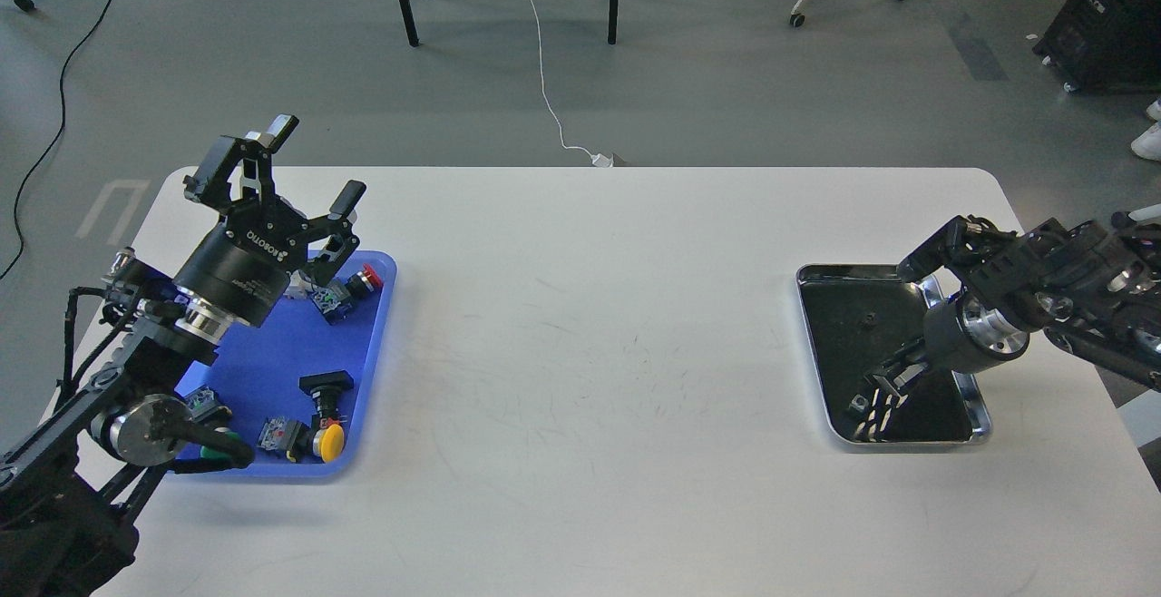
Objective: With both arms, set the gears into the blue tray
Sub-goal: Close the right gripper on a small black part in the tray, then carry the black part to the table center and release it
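1. Nearest the viewer, the left arm (136, 370) enters from the lower left corner and rises over the near left part of the white desk (590, 352).
2. On the left side of the desk lies the blue tray (272, 352). It holds several push-button switches: a yellow-capped one (328, 441) by its near right corner, a black-capped one (326, 386) just behind that, a green-capped one (210, 452) partly hidden under the arm, and a red-capped one (363, 278) near the far right corner.
3. On the right side of the desk sits the silver tray (821, 352) with a black lining. The right pincer (873, 406) reaches down into its near part, the fingers pointing at the lining; they look slightly parted, but the dark fingers against the dark lining leave it unclear, so I cannot tell its state, nor whether it holds anything.
4. A tiny dark gear (869, 317) lies on the lining in the far half of the silver tray, well apart from the blue tray. No gear can be made out in the blue tray.
5. The right arm (1043, 279) comes in from the right edge above the silver tray's far right corner.
6. The left pincer (313, 171) hangs over the far left corner of the blue tray, fingers spread wide and holding nothing.
7. Beyond the desk, a white cable (544, 80) runs across the grey floor (726, 80).
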